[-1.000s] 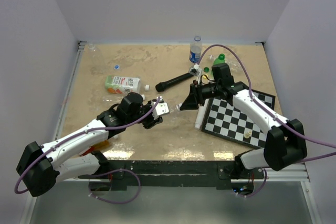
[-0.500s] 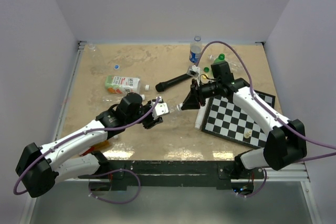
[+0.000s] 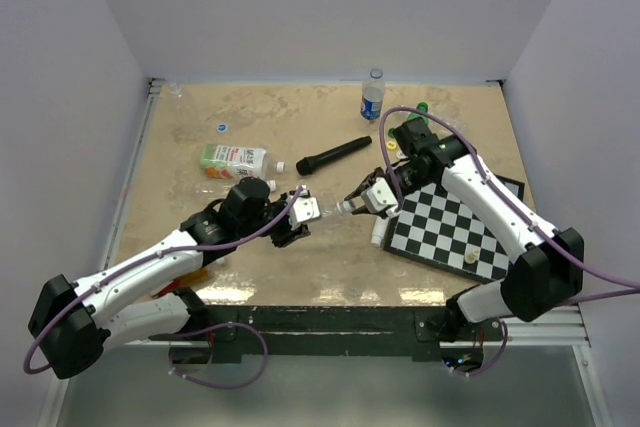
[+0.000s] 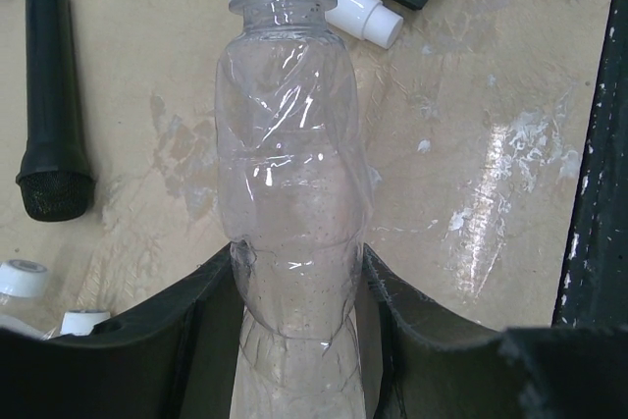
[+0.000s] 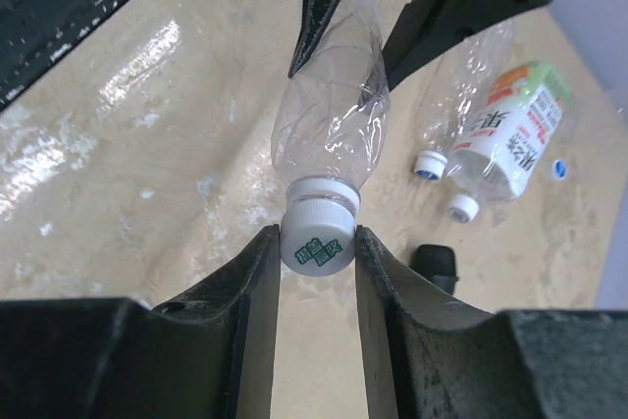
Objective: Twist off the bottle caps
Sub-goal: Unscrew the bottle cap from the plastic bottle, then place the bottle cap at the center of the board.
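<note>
When you look from above, the left gripper (image 3: 300,218) holds the clear bottle (image 3: 325,209) by its bottom end near the middle of the table (image 3: 200,117), and the right gripper (image 3: 353,203) pinches its white cap (image 3: 344,207). In the left wrist view, both black fingers (image 4: 201,319) squeeze the bottle, and a black microphone (image 4: 54,95) lies on the table to one side. In the right wrist view, the cap with green letters sits tight between the two fingers (image 5: 253,293)

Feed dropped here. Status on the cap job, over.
Left claw shut on the clear bottle. Right claw shut on its white cap, cap off. Microphone lies apart, nothing in the way.
</note>
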### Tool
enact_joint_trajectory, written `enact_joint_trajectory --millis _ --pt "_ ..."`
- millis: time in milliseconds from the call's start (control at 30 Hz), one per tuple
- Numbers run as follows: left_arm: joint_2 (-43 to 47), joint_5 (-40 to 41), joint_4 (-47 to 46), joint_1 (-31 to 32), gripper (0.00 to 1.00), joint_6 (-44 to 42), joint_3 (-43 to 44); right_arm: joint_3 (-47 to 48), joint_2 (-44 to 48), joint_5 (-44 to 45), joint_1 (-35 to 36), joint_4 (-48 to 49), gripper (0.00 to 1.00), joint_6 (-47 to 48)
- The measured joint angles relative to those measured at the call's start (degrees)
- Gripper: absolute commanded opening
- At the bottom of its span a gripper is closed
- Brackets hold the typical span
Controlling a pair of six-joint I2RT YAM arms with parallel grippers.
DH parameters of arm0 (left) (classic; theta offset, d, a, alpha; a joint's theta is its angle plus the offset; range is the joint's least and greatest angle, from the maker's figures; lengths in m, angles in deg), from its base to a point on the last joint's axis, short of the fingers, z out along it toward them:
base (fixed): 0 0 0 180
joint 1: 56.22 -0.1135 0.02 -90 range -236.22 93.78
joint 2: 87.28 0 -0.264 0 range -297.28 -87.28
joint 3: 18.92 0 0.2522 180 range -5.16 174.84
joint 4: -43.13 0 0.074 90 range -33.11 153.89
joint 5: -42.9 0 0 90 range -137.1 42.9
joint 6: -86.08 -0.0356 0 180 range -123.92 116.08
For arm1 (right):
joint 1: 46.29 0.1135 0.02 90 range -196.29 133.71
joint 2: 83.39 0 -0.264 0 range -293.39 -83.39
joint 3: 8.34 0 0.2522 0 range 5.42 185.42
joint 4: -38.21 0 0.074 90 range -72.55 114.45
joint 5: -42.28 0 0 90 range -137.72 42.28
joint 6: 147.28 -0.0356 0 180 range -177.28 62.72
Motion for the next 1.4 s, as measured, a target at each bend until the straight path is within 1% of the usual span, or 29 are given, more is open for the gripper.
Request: enact_joint_trajectory --millis 67,167,233,367,467,533,567,700,800,900,1033,1100,1167,1300,1367,1400 --pt "0.22 0.13 -0.09 -0.04 0.00 0.00 -0.09 0.00 0.50 0.35 0.00 -0.63 0.00 4.15" --pt "0.76 0.42 -0.39 -0.04 0.00 0.00 -0.11 -0.35 2.03 1.16 -0.66 -0.11 0.00 7.52" --pt "1.05 0.46 -0.55 -0.04 0.00 0.00 -0.09 -0.94 3.78 1.16 -1.92 0.13 0.00 8.13" --pt "1.22 0.48 -0.61 -0.04 0.00 0.00 -0.11 -1.88 7.19 -0.11 -7.80 0.96 0.00 5.40" --pt "1.42 0.48 -0.61 -0.04 0.00 0.00 -0.09 -3.50 9.68 -0.44 -11.65 3.93 0.00 -1.81" --pt "1.73 0.70 -0.59 -0.04 0.00 0.00 -0.09 -5.16 11.72 0.11 -13.14 7.76 0.00 -9.49" --pt "1.92 0.87 -0.61 -0.04 0.00 0.00 -0.09 -6.29 13.09 1.16 -13.77 10.51 0.00 -14.78" --pt "3.32 1.55 -0.68 -0.04 0.00 0.00 -0.11 -10.40 18.67 8.92 -16.22 22.14 0.00 -35.65" --pt "4.46 1.81 -0.79 -0.04 0.00 0.00 -0.11 -10.84 19.39 15.06 -19.58 27.63 0.02 -46.86" --pt "5.14 2.03 -1.16 -0.04 0.00 0.00 -0.11 -10.73 16.17 18.91 -26.29 31.32 0.03 -54.86" --pt "5.68 2.69 -1.29 -0.04 0.00 0.00 -0.17 -10.64 8.09 22.75 -34.27 33.57 0.03 -60.57" --pt "6.25 3.15 -1.49 -0.04 0.00 0.00 -0.33 -10.64 4.63 24.39 -36.35 33.73 0.03 -61.61" --pt "7.21 4.04 -1.53 -0.04 0.00 0.00 -0.55 -10.64 2.71 25.33 -36.72 33.68 0.03 -61.96" --pt "10.03 7.87 -2.32 -0.09 0.00 0.55 -0.85 -9.97 2.45 25.09 -34.53 32.22 0.04 -60.92" --pt "11.82 10.60 -3.58 -0.48 0.00 1.42 -1.29 -9.16 2.43 25.51 -30.21 31.74 0.05 -60.48" --pt "12.55 11.74 -4.13 -0.83 0.00 1.79 -1.46 -8.59 2.34 26.05 -26.40 31.69 0.05 -60.46"
